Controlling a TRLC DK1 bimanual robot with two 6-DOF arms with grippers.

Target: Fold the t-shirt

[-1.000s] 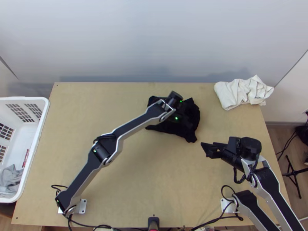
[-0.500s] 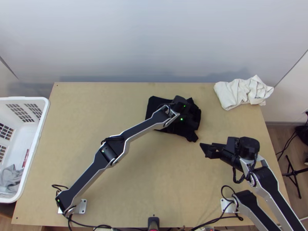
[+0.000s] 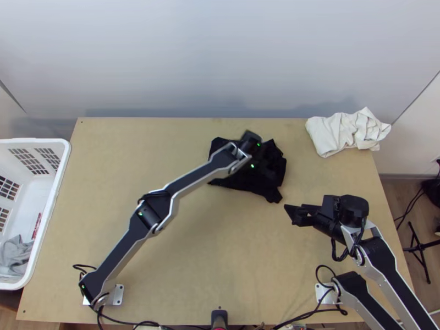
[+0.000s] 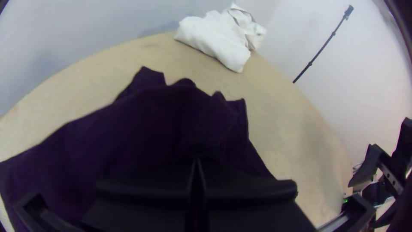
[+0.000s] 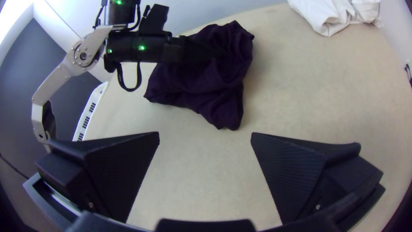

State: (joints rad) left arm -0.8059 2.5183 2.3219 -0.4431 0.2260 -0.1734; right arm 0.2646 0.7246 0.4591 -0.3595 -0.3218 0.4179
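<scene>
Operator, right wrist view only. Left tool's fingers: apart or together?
Observer: Together. The left wrist view has the left tool shut at the t-shirt.
Operator: Anything in the basket?
Observer: Yes, the top view shows a bunched grey cloth in its near end.
Operator: White cloth is cut off for me. Where's it end?
Observer: Top view: it lies at the table's far right corner.

Soft light, faint shadows; wrist-view edges bent.
</scene>
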